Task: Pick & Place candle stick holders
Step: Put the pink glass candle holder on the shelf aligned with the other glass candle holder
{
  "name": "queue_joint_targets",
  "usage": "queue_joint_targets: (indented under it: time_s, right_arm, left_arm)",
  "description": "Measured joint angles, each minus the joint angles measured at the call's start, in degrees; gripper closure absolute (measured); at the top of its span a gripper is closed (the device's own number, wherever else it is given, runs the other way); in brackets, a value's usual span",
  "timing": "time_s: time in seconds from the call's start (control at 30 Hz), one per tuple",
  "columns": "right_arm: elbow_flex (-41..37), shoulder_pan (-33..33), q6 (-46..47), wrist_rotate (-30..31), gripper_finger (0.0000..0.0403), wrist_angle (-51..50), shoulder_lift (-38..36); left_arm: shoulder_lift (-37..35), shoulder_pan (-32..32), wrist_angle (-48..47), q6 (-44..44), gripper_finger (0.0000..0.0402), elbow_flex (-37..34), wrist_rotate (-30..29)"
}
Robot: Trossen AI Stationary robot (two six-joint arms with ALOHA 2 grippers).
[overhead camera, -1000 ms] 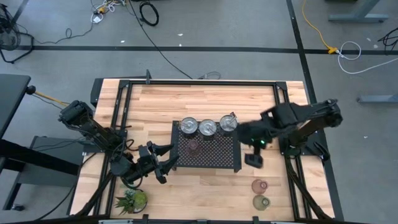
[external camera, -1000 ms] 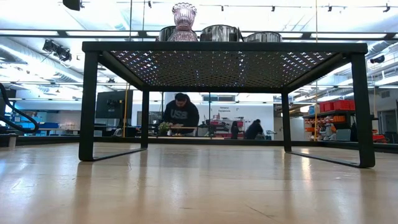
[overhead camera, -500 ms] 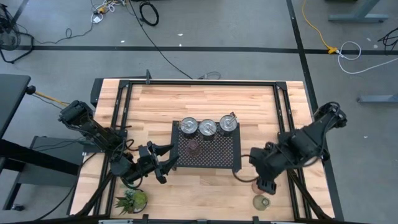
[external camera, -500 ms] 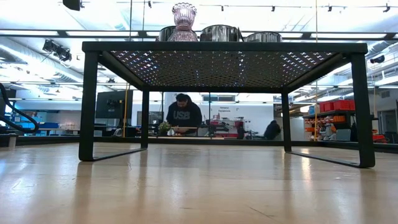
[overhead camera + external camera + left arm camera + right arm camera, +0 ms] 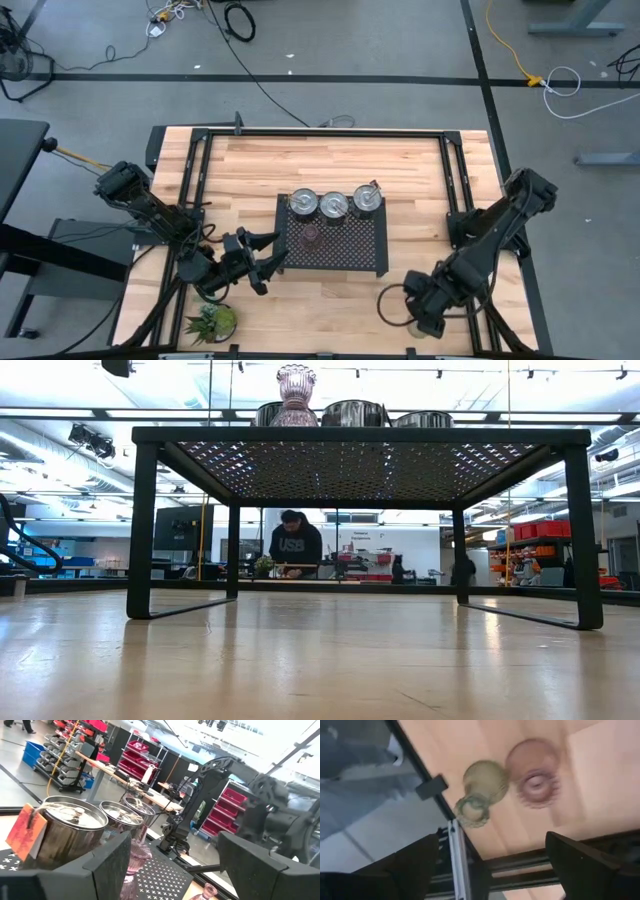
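Silver holders: I count three (image 5: 301,204) (image 5: 333,205) (image 5: 366,197), in one row along the far edge of the black mesh tray (image 5: 360,250).
Pinkish-brown holders: I count two. One stands on the tray (image 5: 311,235), nearer to me than the silver row. The other (image 5: 535,772) lies on the wooden table (image 5: 330,160), seen from my right wrist.
Greenish holder: one only (image 5: 481,790), on the table, just beside the pinkish-brown one, near the table edge.
Total: six holders, four on the tray and two on the table.
My right gripper (image 5: 432,322): it hangs over the near right corner of the table, above the two glass holders. The fingers (image 5: 405,867) are spread wide and hold nothing.
My left gripper (image 5: 268,257): it waits at the left side of the tray, fingers (image 5: 97,865) apart, nothing between them.
Plant: one small green potted plant (image 5: 213,322) at the near left edge.
People: more than one person (image 5: 292,543) in the room behind the table.
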Motion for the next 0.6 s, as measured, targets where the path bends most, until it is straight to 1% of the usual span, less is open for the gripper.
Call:
queue_joint_targets:
  time_s: [0.1, 0.17, 0.37, 0.5, 0.6]
  right_arm:
    - [-3.59, 0.36, 0.1, -0.76, 0.0047, 4.79, -0.02]
    - [-4.61, 0.34, 0.31, 0.08, 0.0051, 3.88, 0.0]
    - [-4.9, 0.34, 1.92, 8.37, 0.0069, -2.48, -0.02]
    - [-5.13, 0.4, 1.77, 8.29, 0.0079, -2.19, -0.02]
    - [-6.68, 0.45, 1.63, 8.06, 0.008, -0.89, -0.04]
  left_arm:
    - [0.0, -0.01, -0.01, -0.11, 0.0103, 0.0, 1.0]
    - [0.0, 0.0, -0.02, -0.13, 0.0103, 0.0, 1.31]
    - [0.0, 0.0, -0.01, -0.77, 0.0103, 0.0, 1.32]
    - [0.0, 0.0, -0.02, -1.49, 0.0103, 0.0, 1.34]
    - [0.0, 0.0, -0.01, -1.49, 0.0103, 0.0, 1.34]
